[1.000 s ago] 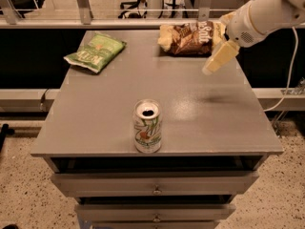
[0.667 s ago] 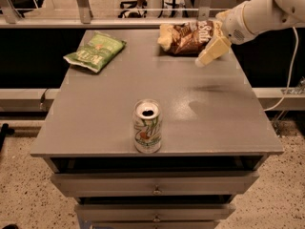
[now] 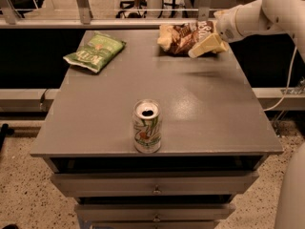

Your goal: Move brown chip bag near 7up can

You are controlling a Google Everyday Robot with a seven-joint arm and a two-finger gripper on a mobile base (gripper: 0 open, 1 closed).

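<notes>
Two task items well apart; the move is not yet made.
Brown chip bag [image 3: 181,35] lies crumpled at the far edge of the grey table [image 3: 209,113], right of centre. 7up can [image 3: 147,126] stands upright near the front edge, about mid-width, so most of the tabletop lies between them. Gripper [image 3: 204,46] is at the bag's right end, open and not yet touching it, with the arm reaching in from the right. It has not clamped onto the bag. My read: approach about done, grasp not yet made, carry toward the can and set-down both left. Green chip bag [image 3: 95,51] lies far left, off the likely path.
</notes>
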